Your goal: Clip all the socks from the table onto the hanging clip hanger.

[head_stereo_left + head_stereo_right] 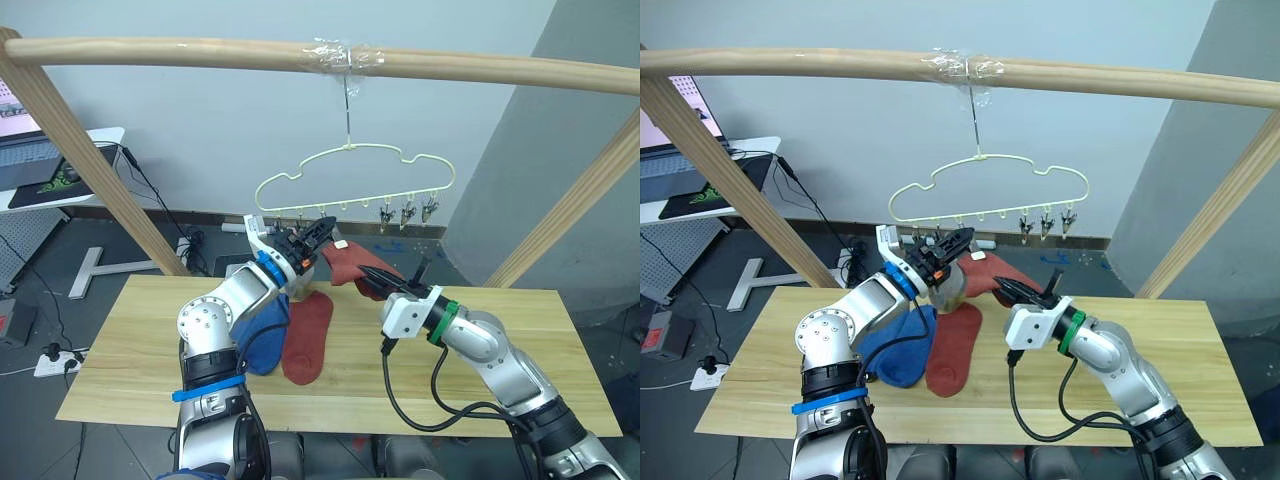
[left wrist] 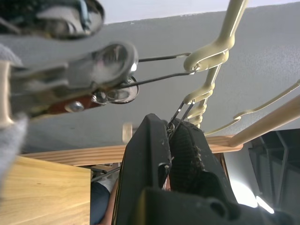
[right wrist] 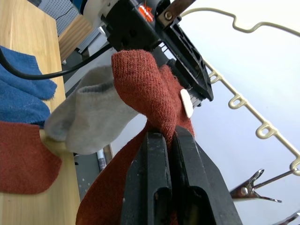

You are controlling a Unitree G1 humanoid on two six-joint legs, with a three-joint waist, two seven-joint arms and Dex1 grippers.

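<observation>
The pale yellow-green wire clip hanger [image 1: 352,178] hung by its hook from the thick round wooden bar [image 1: 200,55], and everything else sat below or beside it. Just under the hanger's lower left run, the left gripper [image 1: 322,232] was raised with its two black fingers pressed together on one of the small metal clips [image 2: 172,123], as the left wrist view showed. A second metal clip [image 2: 89,75] hung close to that camera, blurred. Below the hanger's middle, the right gripper [image 1: 372,281] was clamped on a rust-red ankle sock [image 3: 152,89], holding it off the light wooden plank table [image 1: 500,340] and up against the left gripper. A light grey sock [image 3: 89,117] hung beside the red one, just under the left gripper; what held it could not be made out. Three more metal clips [image 1: 407,213] dangled at the hanger's right end, bare.

On the table below the hanger's left side lay a second rust-red sock [image 1: 308,338], flat, touching a blue sock [image 1: 262,335] partly hidden behind the left forearm. Whether one or two blue socks lay there could not be told. Beyond the hanger's left end a laptop [image 1: 20,135] stood on a white desk [image 1: 70,190], cut off by the frame edge.
</observation>
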